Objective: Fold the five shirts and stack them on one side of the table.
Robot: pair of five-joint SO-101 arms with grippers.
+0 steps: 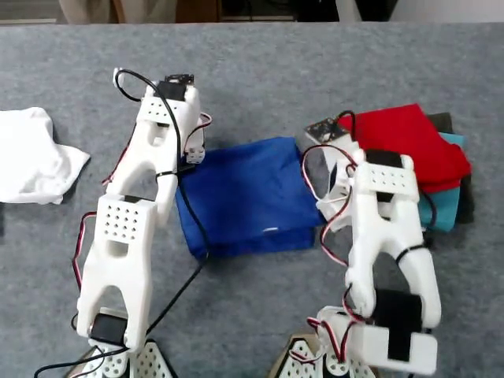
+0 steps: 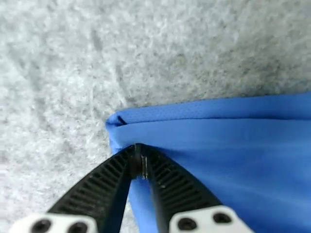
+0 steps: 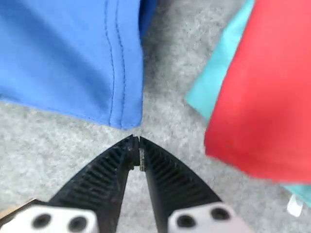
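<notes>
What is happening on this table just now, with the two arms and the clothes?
Two robot arms are folding shirts. A blue shirt lies folded in the middle of the table. The left gripper is shut at one corner of it. The right gripper is shut over bare table, between the blue shirt and a pile with a red shirt on top. A white shirt lies crumpled beyond the left arm, not yet folded.

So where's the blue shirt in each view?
High view: the blue shirt lies folded mid-table, between the two arms.
Left wrist view: its folded corner sits at the tips of the shut left tool.
Right wrist view: its hemmed edge lies just beyond the right tool.
Shared landmark: the grey table; the red shirt also links the high and right wrist views.
</notes>
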